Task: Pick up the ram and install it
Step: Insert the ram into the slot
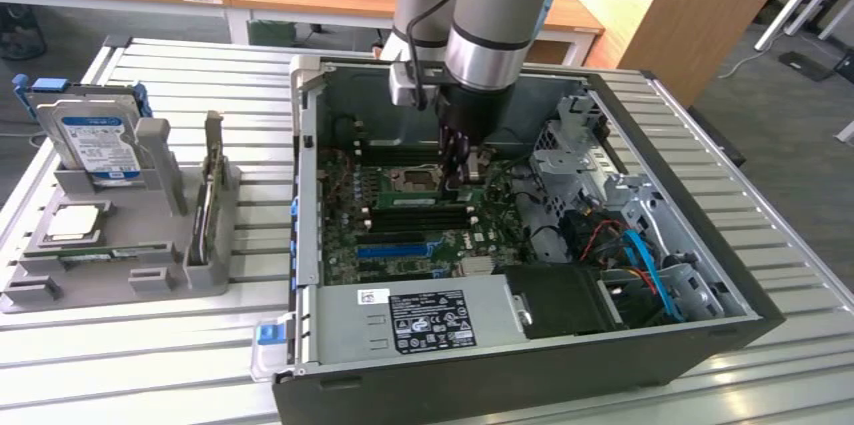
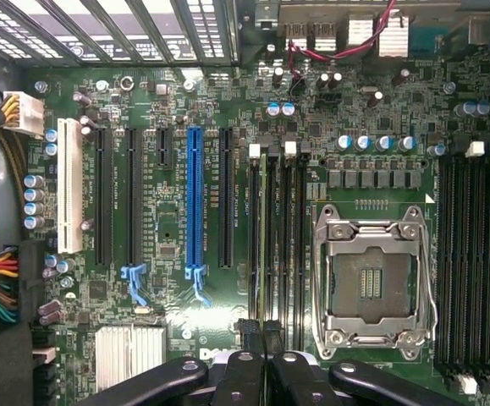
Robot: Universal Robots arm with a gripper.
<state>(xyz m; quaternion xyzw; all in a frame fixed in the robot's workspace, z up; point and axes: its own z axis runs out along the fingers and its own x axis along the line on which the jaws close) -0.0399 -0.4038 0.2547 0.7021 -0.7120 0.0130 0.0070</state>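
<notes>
Slatted metal tabletop [image 1: 174, 65]: memory seating.
My jaws clamp the slim green circuit-board ram [image 2: 266, 228]; I'd hold it square to the black slot [image 2: 253, 237].

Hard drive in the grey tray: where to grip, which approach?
Grip the hard drive by its upper part, pinching across the two broad faces, coming down from above. It stands on edge, label outward, in the grey tray; the tray's posts cover its lower part, so the top looks like the free part to take.
</notes>
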